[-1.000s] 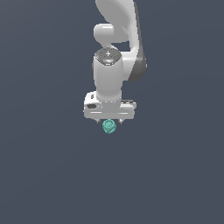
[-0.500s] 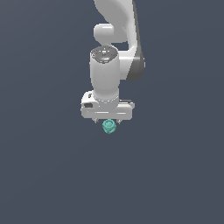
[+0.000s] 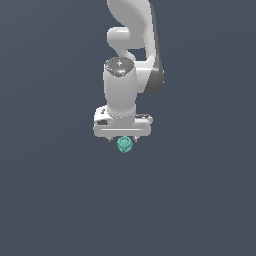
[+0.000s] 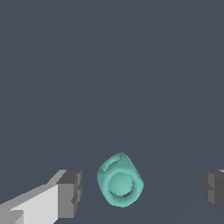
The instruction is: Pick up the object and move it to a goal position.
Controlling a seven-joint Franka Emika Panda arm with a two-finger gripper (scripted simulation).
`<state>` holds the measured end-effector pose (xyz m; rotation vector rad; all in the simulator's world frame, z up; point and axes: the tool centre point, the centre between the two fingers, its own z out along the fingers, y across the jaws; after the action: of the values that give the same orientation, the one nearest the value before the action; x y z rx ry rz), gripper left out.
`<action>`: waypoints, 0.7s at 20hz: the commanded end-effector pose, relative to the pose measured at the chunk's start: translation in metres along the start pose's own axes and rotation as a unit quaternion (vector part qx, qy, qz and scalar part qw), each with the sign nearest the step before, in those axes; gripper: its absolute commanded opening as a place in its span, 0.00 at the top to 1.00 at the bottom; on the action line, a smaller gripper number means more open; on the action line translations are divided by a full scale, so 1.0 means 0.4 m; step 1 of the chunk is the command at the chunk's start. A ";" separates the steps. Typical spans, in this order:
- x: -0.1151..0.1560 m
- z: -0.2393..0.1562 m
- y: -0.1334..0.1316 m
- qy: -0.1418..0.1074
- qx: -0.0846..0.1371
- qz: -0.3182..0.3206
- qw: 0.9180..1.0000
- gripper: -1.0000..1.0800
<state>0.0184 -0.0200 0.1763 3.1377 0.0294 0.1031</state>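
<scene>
Plain dark grey-blue ground is filling both views, with the white jointed robot arm (image 3: pixel 131 60) hanging over it. Its white two-fingered gripper (image 4: pixel 142 188) is standing spread, untouching, astride the small teal-green lumpy ball (image 4: pixel 120 180). Grasping appears pending; closing squarely comes next.

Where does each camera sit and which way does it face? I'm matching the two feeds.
Exterior view: off the arm, its position unknown, facing the white arm and the gripper above the teal object.
Wrist view: on the wrist, looking past the fingers; jaws open, apart from the object.
Shared: object and gripper.
</scene>
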 end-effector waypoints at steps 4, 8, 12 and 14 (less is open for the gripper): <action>-0.026 0.037 0.000 -0.006 -0.001 -0.048 0.999 0.04; -0.053 0.073 0.000 -0.011 0.000 -0.097 0.995 0.04; -0.085 0.112 -0.002 -0.018 0.001 -0.153 0.988 0.04; -0.101 0.131 -0.004 -0.020 0.003 -0.180 0.984 0.04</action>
<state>-0.0141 -0.0198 0.1273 3.0877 0.5250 0.0437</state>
